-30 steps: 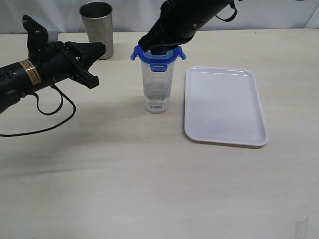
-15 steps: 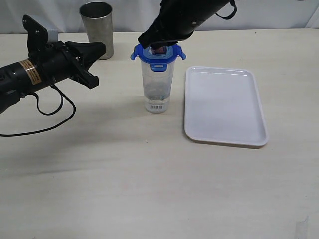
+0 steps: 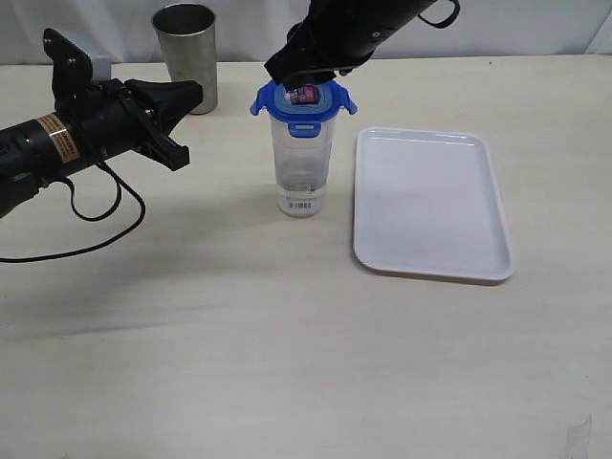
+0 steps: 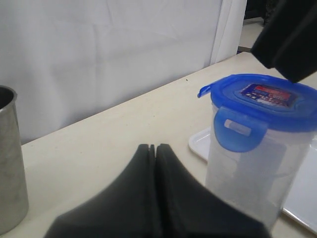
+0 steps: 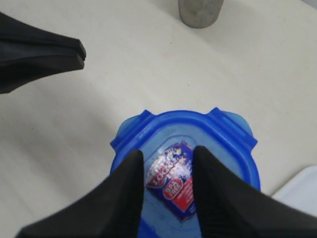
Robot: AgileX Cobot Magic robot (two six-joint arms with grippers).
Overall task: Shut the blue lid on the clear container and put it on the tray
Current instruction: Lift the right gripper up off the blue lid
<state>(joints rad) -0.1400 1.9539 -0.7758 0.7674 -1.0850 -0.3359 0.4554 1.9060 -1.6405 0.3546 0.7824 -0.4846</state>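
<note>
The blue lid sits on top of the clear container, which stands upright on the table left of the white tray. The front flap hangs down and the side flaps stick out. My right gripper hovers just above the lid, open. In the right wrist view its fingers straddle the lid's label without gripping anything. My left gripper is shut and empty, level with the lid and a short way left of it. In the left wrist view its tips point between the steel cup and the container.
A grey steel cup stands at the back of the table, behind my left gripper. A black cable loops on the table under the left arm. The tray's near corner lies just behind the container in the left wrist view.
My right gripper has lifted up and back off the lid, uncovering the label. The lid, the container and the left arm have stayed put.
</note>
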